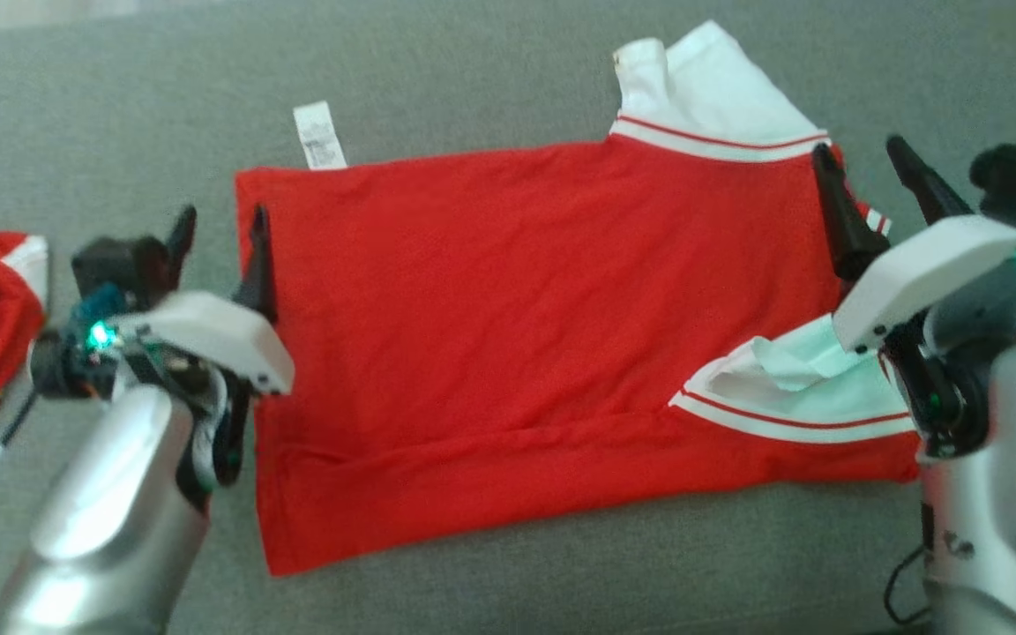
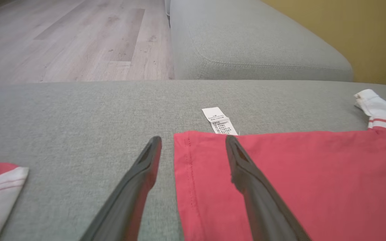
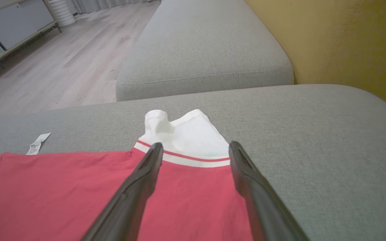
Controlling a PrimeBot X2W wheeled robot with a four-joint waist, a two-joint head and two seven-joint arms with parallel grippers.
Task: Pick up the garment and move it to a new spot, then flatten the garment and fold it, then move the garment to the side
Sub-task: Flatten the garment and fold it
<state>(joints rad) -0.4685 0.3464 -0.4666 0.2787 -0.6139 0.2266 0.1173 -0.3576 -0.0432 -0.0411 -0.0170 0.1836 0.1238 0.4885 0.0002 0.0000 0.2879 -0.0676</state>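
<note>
Left gripper and right gripper hang with jaws apart at opposite ends of the shirt, which looks doubled along its near edge, so I can pinch both ends evenly.

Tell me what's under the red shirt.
The shirt lies flat on the grey cushion. A white label pokes out past its far edge. Anything else beneath the fabric is covered.
</note>
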